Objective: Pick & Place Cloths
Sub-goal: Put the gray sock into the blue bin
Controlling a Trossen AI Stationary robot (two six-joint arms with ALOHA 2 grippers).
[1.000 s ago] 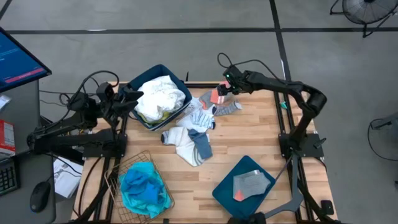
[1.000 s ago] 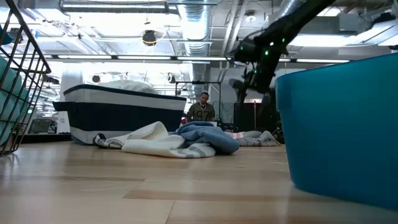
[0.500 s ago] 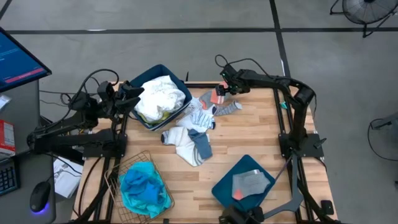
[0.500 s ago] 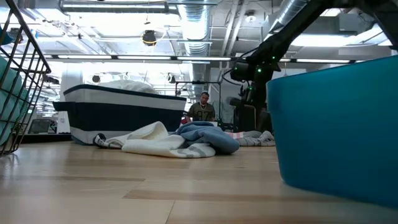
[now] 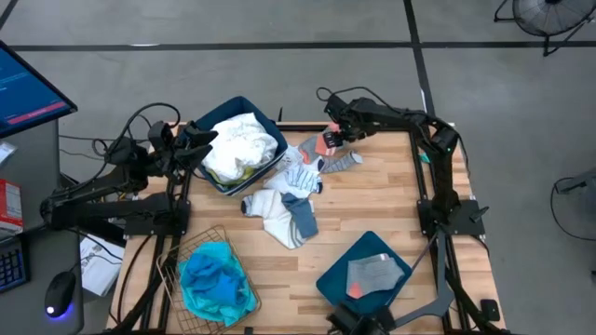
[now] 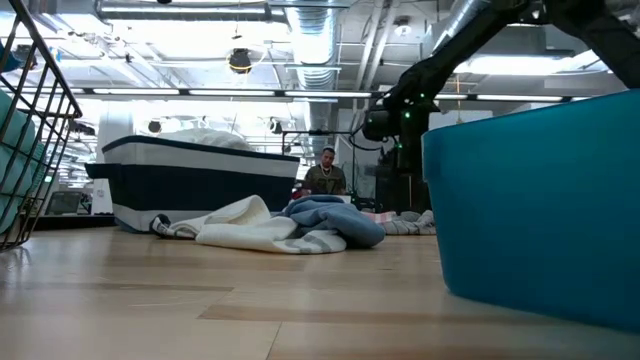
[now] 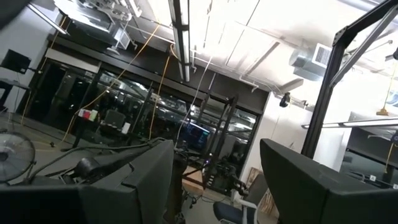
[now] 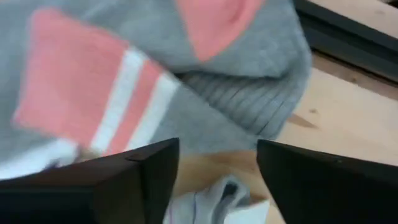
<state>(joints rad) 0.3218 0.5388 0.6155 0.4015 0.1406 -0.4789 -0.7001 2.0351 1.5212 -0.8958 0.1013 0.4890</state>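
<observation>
The slatted wooden table (image 5: 372, 200) is carrying everything. At its near-left corner a wire mesh basket (image 5: 177, 256) is cradling the crumpled turquoise garment (image 5: 216, 282); a dark blue plastic bin (image 5: 270, 126) at the far left is brimming with rumpled white cloths (image 5: 240, 141), and a second bin (image 5: 340, 274) near the front is holding a flat grey sock (image 5: 375, 274). Mid-table, a soft heap of white and blue-grey pieces (image 5: 284, 212) is sprawling. The right gripper (image 5: 332, 136) is hovering over the ribbed orange-banded grey sock (image 8: 161, 87) near the far edge — fingers (image 8: 305, 186) spread apart, apparently gripping nothing. The left gripper (image 5: 200, 149) is waiting beside the full bin, its fingers (image 7: 305, 186) parted.
</observation>
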